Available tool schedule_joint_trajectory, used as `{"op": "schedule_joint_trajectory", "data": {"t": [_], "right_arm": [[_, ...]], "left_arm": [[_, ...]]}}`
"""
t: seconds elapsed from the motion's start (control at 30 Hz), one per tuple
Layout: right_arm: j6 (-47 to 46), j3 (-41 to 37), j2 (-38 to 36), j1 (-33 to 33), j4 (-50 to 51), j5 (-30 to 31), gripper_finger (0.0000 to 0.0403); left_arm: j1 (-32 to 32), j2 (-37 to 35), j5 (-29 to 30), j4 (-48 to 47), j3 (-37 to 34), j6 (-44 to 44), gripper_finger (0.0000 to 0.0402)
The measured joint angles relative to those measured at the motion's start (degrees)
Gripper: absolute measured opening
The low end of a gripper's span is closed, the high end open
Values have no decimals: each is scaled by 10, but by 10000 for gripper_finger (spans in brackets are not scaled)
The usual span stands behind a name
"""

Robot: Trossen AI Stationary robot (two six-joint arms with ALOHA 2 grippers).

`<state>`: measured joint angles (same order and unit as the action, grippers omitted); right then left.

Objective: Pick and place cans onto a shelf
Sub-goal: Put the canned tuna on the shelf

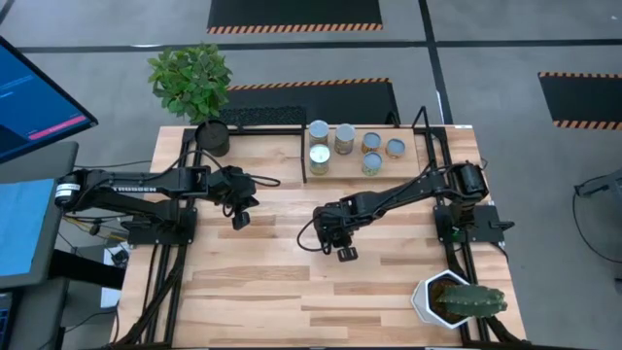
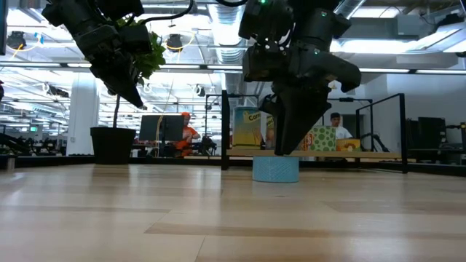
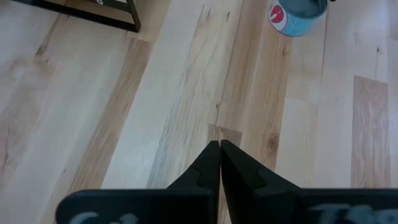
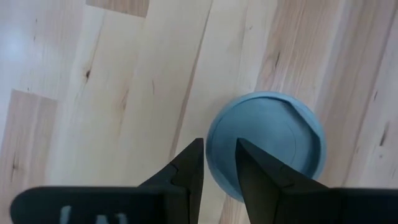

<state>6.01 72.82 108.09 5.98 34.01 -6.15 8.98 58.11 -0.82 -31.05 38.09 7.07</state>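
Observation:
A low pale-blue can stands upright on the wooden table, seen from above in the right wrist view. My right gripper hangs just over its top near the rim, fingers pointing down, slightly open, with nothing between them. In the high view this gripper hides the can. Several cans stand on the shelf at the far edge. My left gripper waits shut above bare table at the left.
A black plant pot with a green plant stands at the far left corner. A white cactus pot sits at the near right corner. Bare wood stretches across the table's near half.

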Motion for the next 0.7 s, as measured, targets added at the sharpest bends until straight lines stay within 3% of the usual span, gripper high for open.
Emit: {"op": "schedule_joint_trajectory", "data": {"t": [0.47, 0.7], "right_arm": [[46, 0, 0, 0, -2, 0, 120], [24, 0, 0, -1, -7, -2, 120]], "left_arm": [[0, 0, 0, 0, 0, 0, 0], [0, 0, 0, 0, 0, 0, 0]]}}
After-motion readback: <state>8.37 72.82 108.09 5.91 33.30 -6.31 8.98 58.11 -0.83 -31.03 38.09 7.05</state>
